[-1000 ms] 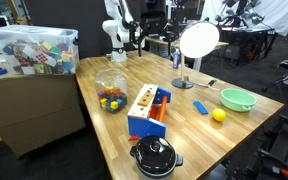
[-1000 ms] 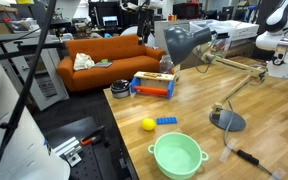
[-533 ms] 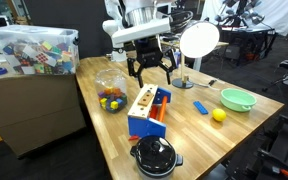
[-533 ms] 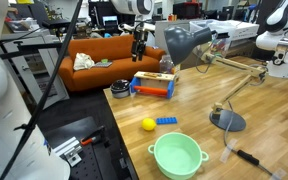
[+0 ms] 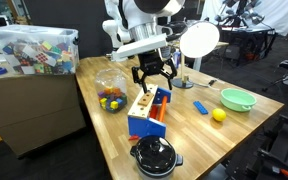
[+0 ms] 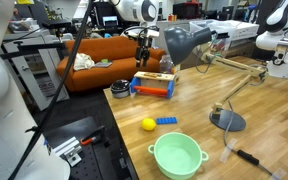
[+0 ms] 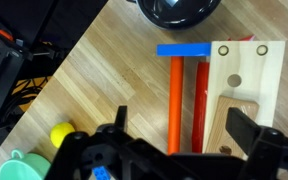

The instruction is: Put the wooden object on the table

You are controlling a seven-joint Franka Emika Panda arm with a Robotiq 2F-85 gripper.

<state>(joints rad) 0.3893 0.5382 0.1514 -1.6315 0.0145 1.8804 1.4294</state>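
Update: end effector [image 7: 179, 140] jaws spread wide, nothing held. Wooden object [image 7: 224, 128] lay under it on the pale plank [image 7: 246, 65], at 3 o'clock by one finger in wrist view, with the black pot [image 7: 179, 8] at 12 o'clock. Within the last second the arm came down to hang over the blue-orange box [image 5: 149, 118]. Looked like pre-grasp, pick not yet started.
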